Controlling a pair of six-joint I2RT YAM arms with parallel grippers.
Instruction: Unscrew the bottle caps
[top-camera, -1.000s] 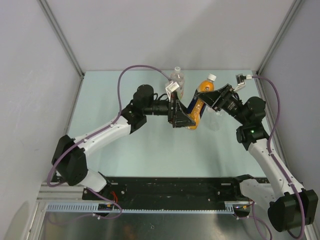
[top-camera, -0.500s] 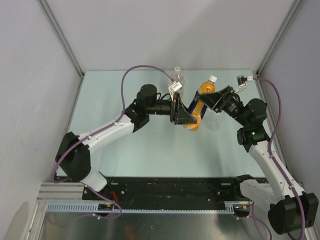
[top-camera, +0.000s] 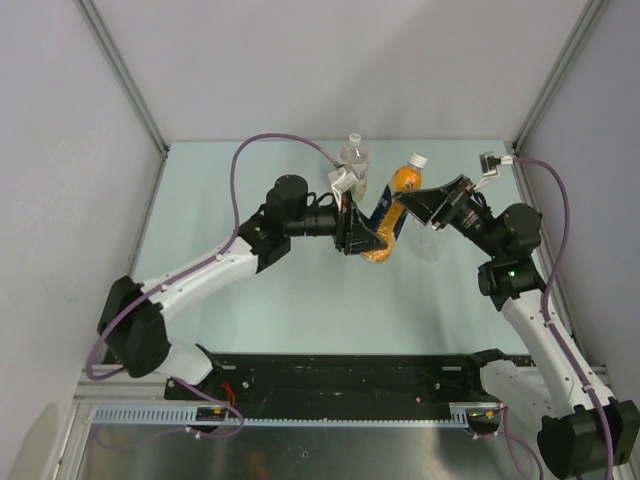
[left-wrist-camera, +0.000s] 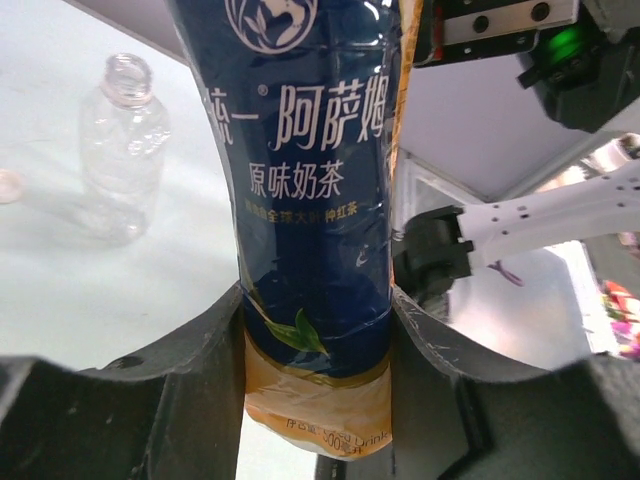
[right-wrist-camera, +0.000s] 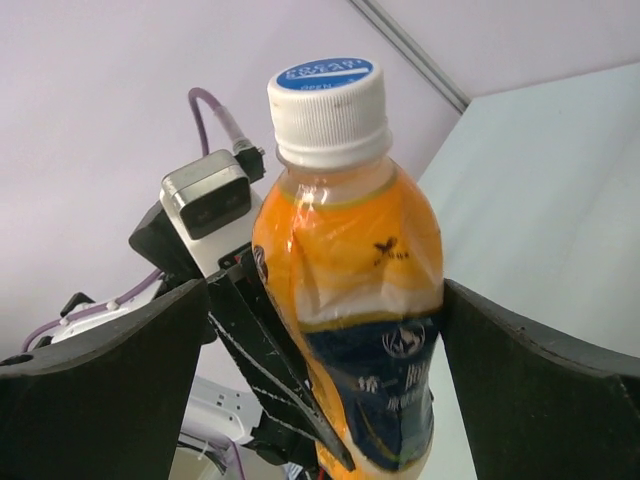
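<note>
The left gripper (left-wrist-camera: 317, 340) is clamping the thin-walled, likely crushable tea bottle (right-wrist-camera: 345, 300) low, tilted above the table (top-camera: 250, 300), while the right gripper (right-wrist-camera: 320, 370) is straddling it wide open and empty, below the ribbed cap (right-wrist-camera: 327, 100), probably the surest pinch

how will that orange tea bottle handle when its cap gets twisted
Probably light for its size: the orange tea bottle looks empty. Its wall seems soft, pinching in where the left fingers clamp it. The glossy label might slip under a twist.
</note>
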